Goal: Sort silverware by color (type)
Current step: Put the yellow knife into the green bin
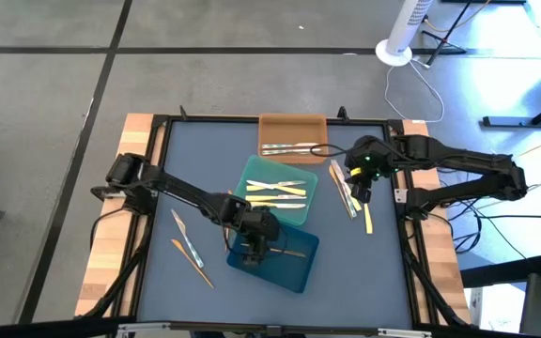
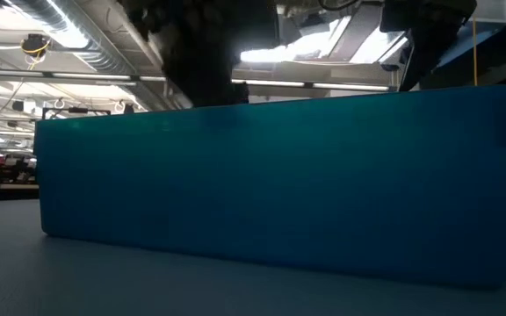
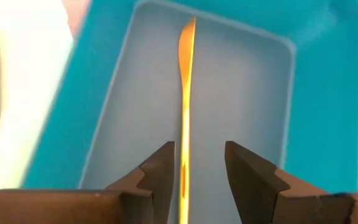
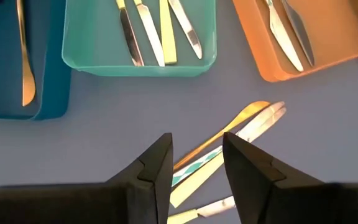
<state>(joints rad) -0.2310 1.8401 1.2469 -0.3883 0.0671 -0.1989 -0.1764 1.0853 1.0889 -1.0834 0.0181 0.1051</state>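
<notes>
Left gripper (image 3: 197, 180) hangs over the dark blue tray (image 1: 294, 272), jaws released — an orange-tan utensil (image 3: 186, 93) lies inside, between them. Right gripper (image 4: 194, 171), jaws parted and empty, hovers over loose silverware (image 1: 347, 195) right of the teal-green tray (image 1: 252, 172).

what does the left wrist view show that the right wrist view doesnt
Only the left wrist view: the left gripper, open, over the dark blue tray, its fingers either side of the orange-tan utensil lying on the tray floor.

Only the right wrist view: the right gripper, open, above loose utensils on the table, plus the teal tray with pale utensils and the orange tray with silver ones.

Both: the dark blue tray with that single orange-tan utensil inside, seen at the edge of the right wrist view.
</notes>
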